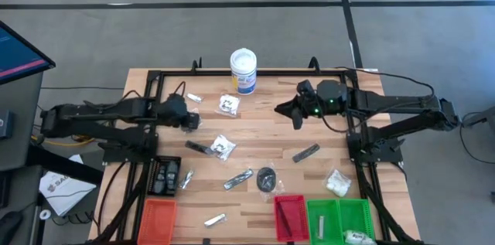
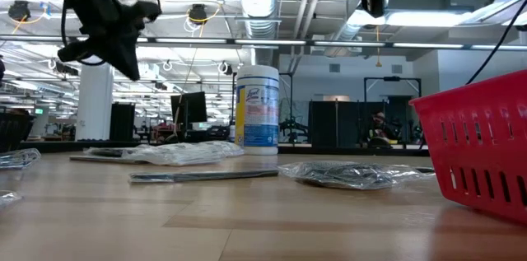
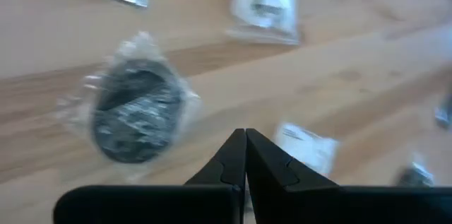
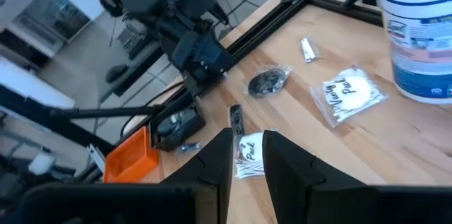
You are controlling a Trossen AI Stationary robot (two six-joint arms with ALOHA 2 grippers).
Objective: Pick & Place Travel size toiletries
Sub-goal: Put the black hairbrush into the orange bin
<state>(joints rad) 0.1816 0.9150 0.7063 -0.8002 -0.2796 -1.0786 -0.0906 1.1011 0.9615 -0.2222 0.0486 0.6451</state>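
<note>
The travel size toiletries lie scattered on the wooden table: clear packets with white contents [image 1: 229, 104] [image 1: 223, 146] [image 1: 336, 183], a black stick [image 1: 197, 148], silvery sachets [image 1: 238, 178] [image 1: 215, 219] and a dark disc [image 1: 267, 177]. My left gripper [image 1: 193, 121] hangs shut and empty above the table's left middle; its wrist view shows its fingertips [image 3: 245, 136] over a wrapped dark disc [image 3: 134, 107]. My right gripper [image 1: 290, 113] hovers high over the far middle, slightly open and empty; a packet [image 4: 248, 155] on the table shows through its gap [image 4: 247, 160].
A white tub with a blue label [image 1: 243, 71] stands at the far middle. An orange tray [image 1: 157, 222], a red tray [image 1: 290, 218] and a green tray [image 1: 340, 220] line the near edge. A black holder [image 1: 164, 175] sits near left. Black frame rails [image 1: 255, 73] border the table.
</note>
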